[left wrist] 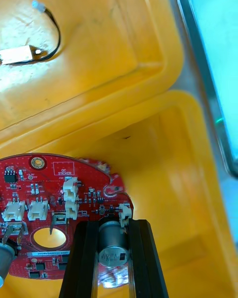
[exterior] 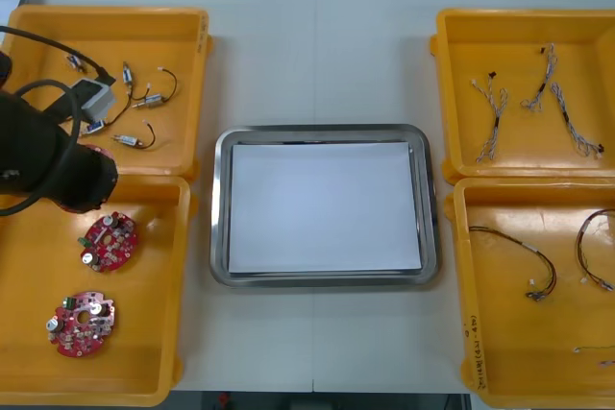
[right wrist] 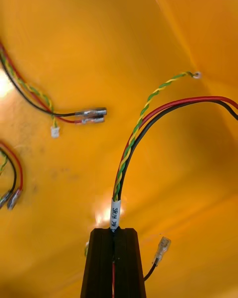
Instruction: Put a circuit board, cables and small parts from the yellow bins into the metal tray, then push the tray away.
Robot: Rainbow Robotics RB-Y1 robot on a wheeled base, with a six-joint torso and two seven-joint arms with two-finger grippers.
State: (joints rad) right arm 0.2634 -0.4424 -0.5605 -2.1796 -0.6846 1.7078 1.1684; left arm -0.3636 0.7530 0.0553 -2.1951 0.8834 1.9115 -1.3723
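Left end effector [left wrist: 113, 231] is clamping a board [left wrist: 49, 198] left of the tray [exterior: 325, 133]; right end effector [right wrist: 113, 236] is pinching a cable [right wrist: 144, 116] right of it. Tray is lying bare: every placement and the push are pending.

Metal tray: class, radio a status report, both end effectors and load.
Left end effector shut on circuit board. Right end effector shut on red and yellow cable. Metal tray unloaded, nothing blocking it.
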